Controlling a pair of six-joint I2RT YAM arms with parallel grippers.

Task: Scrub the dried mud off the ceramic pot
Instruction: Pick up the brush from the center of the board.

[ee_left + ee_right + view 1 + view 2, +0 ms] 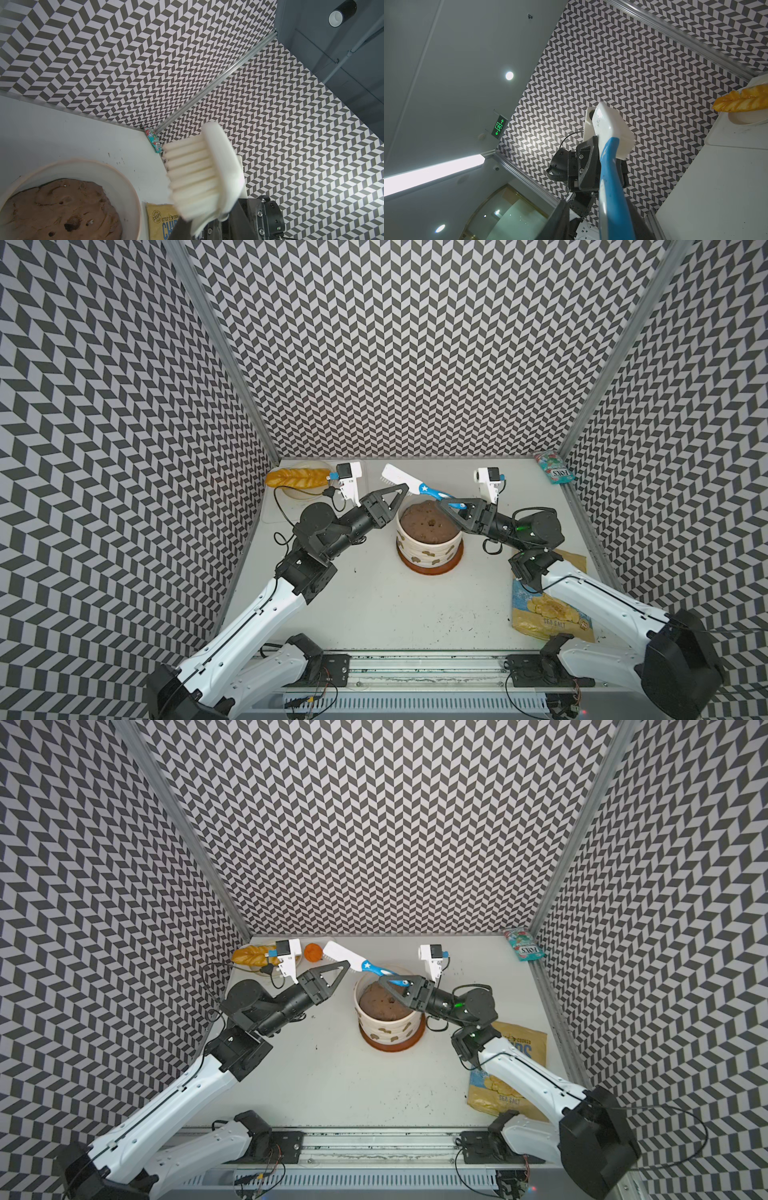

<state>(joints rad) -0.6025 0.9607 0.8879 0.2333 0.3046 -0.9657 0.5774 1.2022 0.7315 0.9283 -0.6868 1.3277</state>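
The ceramic pot [428, 549] [388, 1029] stands on an orange-brown saucer [428, 570], filled with brown soil [428, 522]. Tan dried mud blotches [428, 553] [376, 1034] dot its near wall. A white-bristled brush [399, 477] [345, 957] with a blue handle [436, 494] hangs level above the pot's far rim. My left gripper [404, 488] [209, 226] is shut on the brush's neck, just behind the head [197, 172]. My right gripper [442, 506] [600, 224] straddles the handle's end. One finger [560, 220] still stands apart from the handle.
A bread loaf [297, 477] on a pale plate lies at the back left, with an orange [312, 952] beside it. A chips bag [544, 614] lies under my right arm. A candy packet [555, 468] sits in the back right corner. Patterned walls close three sides.
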